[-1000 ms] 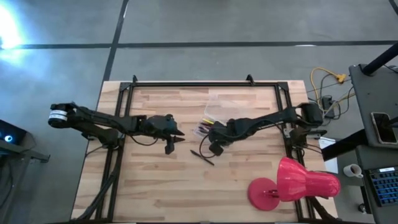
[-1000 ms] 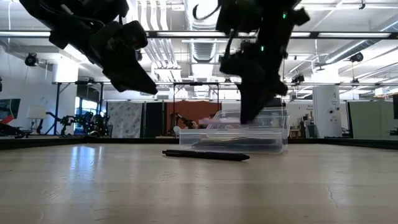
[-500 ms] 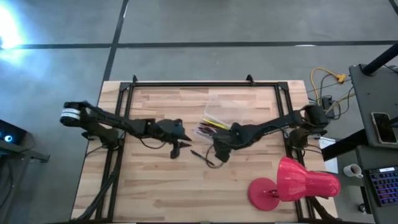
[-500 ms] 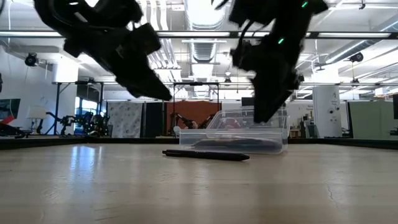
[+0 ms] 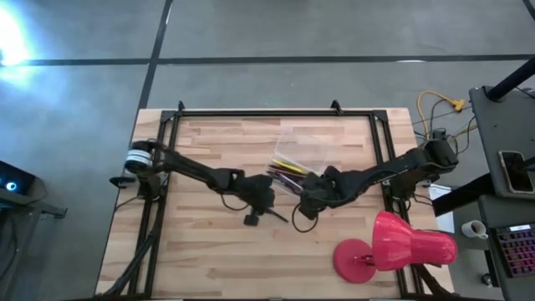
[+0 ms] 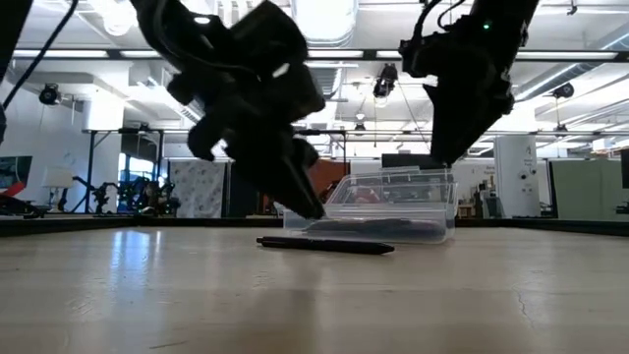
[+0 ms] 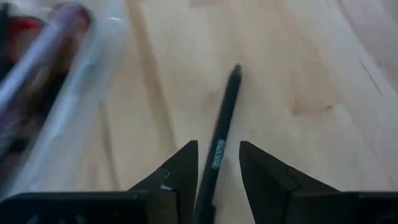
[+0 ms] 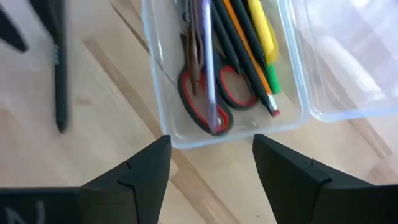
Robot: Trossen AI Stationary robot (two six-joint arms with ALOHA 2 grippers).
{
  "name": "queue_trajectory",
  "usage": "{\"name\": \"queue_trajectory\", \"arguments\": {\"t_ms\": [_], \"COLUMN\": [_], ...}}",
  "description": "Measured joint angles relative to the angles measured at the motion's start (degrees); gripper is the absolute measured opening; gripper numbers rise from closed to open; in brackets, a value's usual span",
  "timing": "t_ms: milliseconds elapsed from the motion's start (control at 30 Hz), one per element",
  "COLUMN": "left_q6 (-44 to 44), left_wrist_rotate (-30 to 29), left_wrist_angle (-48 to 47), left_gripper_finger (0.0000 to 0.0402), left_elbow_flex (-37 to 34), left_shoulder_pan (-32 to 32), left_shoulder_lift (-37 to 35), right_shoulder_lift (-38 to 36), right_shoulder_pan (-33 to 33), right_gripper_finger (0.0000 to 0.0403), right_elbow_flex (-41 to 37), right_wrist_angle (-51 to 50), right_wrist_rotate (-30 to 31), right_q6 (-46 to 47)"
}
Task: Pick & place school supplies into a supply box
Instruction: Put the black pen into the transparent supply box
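Note:
A dark pen (image 7: 227, 106) lies flat on the wooden table, just to the near-left of the clear supply box (image 5: 288, 174). It also shows in the low view (image 6: 324, 244). My left gripper (image 7: 217, 146) is open and hangs low over the pen, one finger on each side, touching nothing. The box (image 8: 224, 74) holds red-handled scissors (image 8: 202, 99) and several pens and pencils: dark, yellow, orange and purple. My right gripper (image 8: 211, 140) is open and empty, above the box's near end (image 5: 308, 199).
The box's clear lid (image 5: 305, 144) lies just beyond the box. A large pink-red lamp-shaped object (image 5: 393, 247) lies at the table's near right corner. A black frame (image 5: 267, 111) runs along the far edge and both sides.
My left gripper has gone toward the table's right edge and down, and now straddles the dark pen. My right gripper has risen from the box and drawn back toward the near right. The pen has stayed where it was.

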Motion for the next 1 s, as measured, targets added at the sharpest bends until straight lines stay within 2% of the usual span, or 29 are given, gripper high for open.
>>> {"name": "queue_trajectory", "arguments": {"t_ms": [200, 367, 467, 567, 700, 800, 933, 1000], "left_q6": [2.92, 3.16, 3.98, 5.35, 5.42, 5.43, 8.54, 10.93], "left_wrist_rotate": [1.88, -0.86, -1.53, -2.10, -2.64, -3.44, -8.34, -9.01], "left_wrist_angle": [-4.27, -6.64, -6.60, -9.77, -13.10, -14.91, -18.58, -19.95], "left_gripper_finger": [0.0102, 0.0096, 0.0068, 0.0023, 0.0015, 0.0013, 0.0011, 0.0010], "left_elbow_flex": [5.19, 5.88, 4.64, 4.37, 4.13, 4.59, 7.72, 10.41], "left_shoulder_pan": [-0.91, -1.03, -1.03, -0.97, -0.90, -0.89, 0.50, 1.98], "left_shoulder_lift": [5.89, 8.02, 7.82, 7.40, 5.97, 3.50, 0.08, -0.88], "right_shoulder_lift": [-0.76, -0.76, -0.76, -0.76, -0.76, -1.44, -4.22, -6.08], "right_shoulder_pan": [0.35, 0.38, 0.35, 0.38, 0.35, 0.73, 1.73, 1.99], "right_gripper_finger": [0.0219, 0.0219, 0.0219, 0.0219, 0.0219, 0.0219, 0.0219, 0.0219], "right_elbow_flex": [-1.95, -2.64, -2.94, -3.11, -3.26, -3.29, -3.05, -3.05], "right_wrist_angle": [-0.70, -0.58, -0.59, -0.50, -0.55, -0.57, -0.78, -1.11], "right_wrist_rotate": [0.27, 0.30, 0.31, 1.13, 2.82, 5.88, 14.40, 18.63], "right_q6": [0.52, 0.38, 0.38, 0.38, 0.49, 1.97, 5.22, 6.85]}}
